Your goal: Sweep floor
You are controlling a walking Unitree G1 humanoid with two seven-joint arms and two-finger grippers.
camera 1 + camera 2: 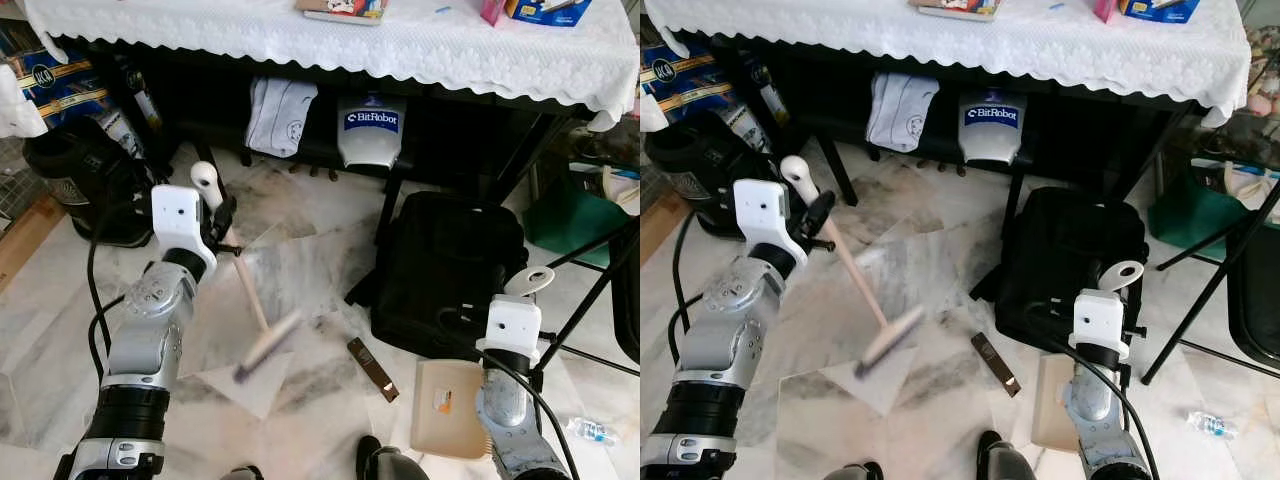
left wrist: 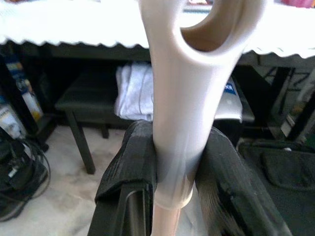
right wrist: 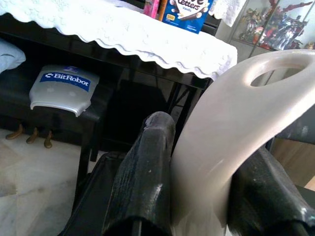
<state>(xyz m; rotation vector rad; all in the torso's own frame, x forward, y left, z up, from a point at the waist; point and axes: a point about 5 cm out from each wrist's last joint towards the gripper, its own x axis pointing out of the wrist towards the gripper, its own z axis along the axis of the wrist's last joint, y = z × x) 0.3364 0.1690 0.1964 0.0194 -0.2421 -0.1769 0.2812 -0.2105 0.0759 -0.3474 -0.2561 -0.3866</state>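
My left gripper (image 1: 222,216) is shut on the white looped handle (image 2: 183,98) of a hand broom. Its wooden shaft (image 1: 250,290) slants down to a blurred brush head (image 1: 265,350), low over the marble floor. My right gripper (image 3: 206,167) is shut on the curved white handle (image 1: 528,282) of a beige dustpan (image 1: 450,405), which hangs low by the floor at my right. A brown flat strip of litter (image 1: 372,368) lies on the floor between brush and dustpan. Under the brush lies a pale patch of marble (image 1: 250,388).
A black backpack (image 1: 450,270) rests on the floor just beyond the dustpan. A table with a white lace cloth (image 1: 400,45) spans the back, with a white BitRobot shell (image 1: 370,130) under it. A black appliance (image 1: 85,180) stands left; chair legs (image 1: 600,290) and a plastic bottle (image 1: 590,430) are right.
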